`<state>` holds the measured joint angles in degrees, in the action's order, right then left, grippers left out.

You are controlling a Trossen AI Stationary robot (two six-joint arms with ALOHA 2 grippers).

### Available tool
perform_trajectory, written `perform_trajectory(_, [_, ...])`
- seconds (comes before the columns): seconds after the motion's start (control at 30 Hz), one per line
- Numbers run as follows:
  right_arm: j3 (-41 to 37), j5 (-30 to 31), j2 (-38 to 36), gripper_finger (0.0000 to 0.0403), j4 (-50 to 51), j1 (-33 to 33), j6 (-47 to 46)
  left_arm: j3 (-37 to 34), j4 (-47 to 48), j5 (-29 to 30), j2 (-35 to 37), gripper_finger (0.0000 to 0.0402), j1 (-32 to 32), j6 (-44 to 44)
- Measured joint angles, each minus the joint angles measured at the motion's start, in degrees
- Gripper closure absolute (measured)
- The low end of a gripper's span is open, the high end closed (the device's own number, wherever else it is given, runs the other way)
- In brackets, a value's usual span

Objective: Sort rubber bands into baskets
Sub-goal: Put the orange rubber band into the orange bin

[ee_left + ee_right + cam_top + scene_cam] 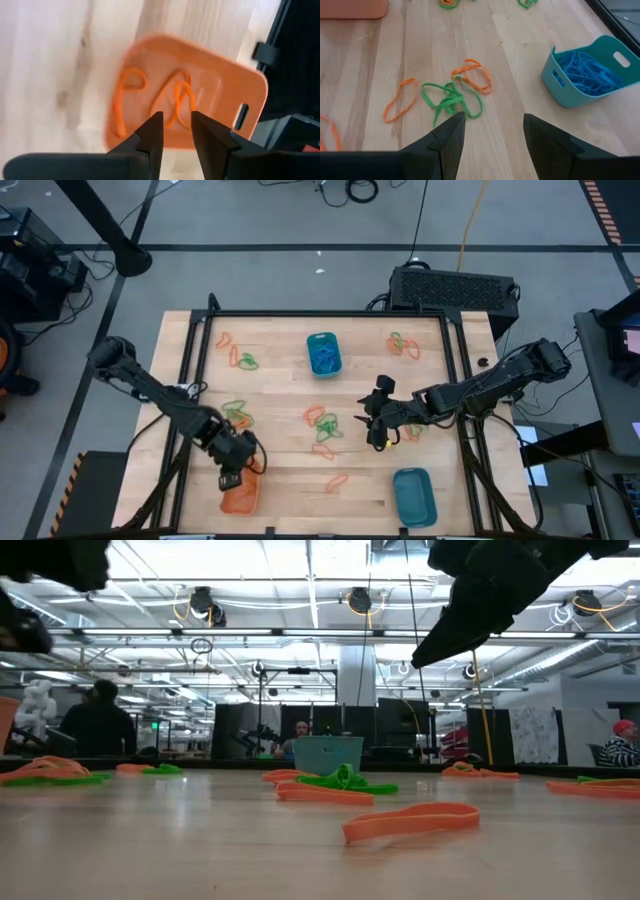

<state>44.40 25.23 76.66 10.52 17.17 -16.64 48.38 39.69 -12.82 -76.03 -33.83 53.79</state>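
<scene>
Orange plastic basket (200, 95) at the wooden desk's (290, 470) near left edge holds thin orange rubber bands (175, 97), and the left tool (176, 127) hangs over it, fingers slightly apart and empty; a clinging band could lift out. Farther on, the right tool (492, 127), fingers half open, hovers above tangled green and orange bands (457, 90), where one pinch may grab both colours

Three small baskets sit on the desk (280, 385): one orange basket (239, 495) and two teal baskets, one (323, 353) holding blue bands and one (414, 496) by the near edge. Two robot arms reach over it. About seven loose clusters of orange and green rubber bands (322, 420) lie scattered.
</scene>
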Motion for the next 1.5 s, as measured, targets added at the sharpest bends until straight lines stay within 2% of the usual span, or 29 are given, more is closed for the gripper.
perform_trajectory(0.17, [0.0, 0.0, -0.01, 0.0209, 0.02, 0.0, 0.0, 0.02, 1.67, 1.84, 2.97, 0.0295, 4.39, -7.34])
perform_trajectory(0.3, [0.0, -0.02, -0.02, 0.0209, 0.02, 0.0, 0.0, 0.09, 15.02, 11.82, 4.99, 0.0295, 7.97, -8.26])
perform_trajectory(0.37, [0.0, -0.01, -0.02, 0.0209, 0.02, 0.0, 0.0, 0.04, 22.52, 14.52, 4.96, 0.0295, 9.84, -10.52])
perform_trajectory(0.43, [0.0, 0.0, -0.02, 0.0209, 0.04, 0.0, 0.0, -0.55, 25.43, 15.84, 4.96, 0.0295, 11.56, -14.11])
perform_trajectory(0.57, [-0.02, 0.0, -0.02, 0.0209, 0.02, 0.0, 0.0, -4.56, 19.37, 15.98, 4.92, 0.0295, 14.14, -24.53])
perform_trajectory(0.67, [-0.04, -0.02, -0.02, 0.0209, 0.07, 0.0, 0.0, -8.5, 13.57, 14.28, 4.92, 0.0295, 15.51, -28.95])
perform_trajectory(0.93, [-0.04, -0.02, -0.02, 0.0209, 0.09, 0.0, 0.39, -11.3, 14.61, 20.52, 4.9, 0.0295, 17.49, -27.24])
perform_trajectory(1.13, [-0.04, 0.0, -0.02, 0.0209, 0.07, 0.0, 0.39, -11.3, 11.62, 14.18, 4.9, 0.0295, 17.47, -27.18])
perform_trajectory(1.4, [-0.04, -0.02, -0.02, 0.0209, 0.09, 0.0, 0.41, -11.34, 11.55, 14.6, 4.9, 0.0295, 17.45, -27.09])
perform_trajectory(1.5, [-0.04, -0.02, -0.02, 0.0209, 0.31, 0.0, 0.42, -13.12, 8.81, 14.34, 4.92, 0.0295, 17.45, -25.72])
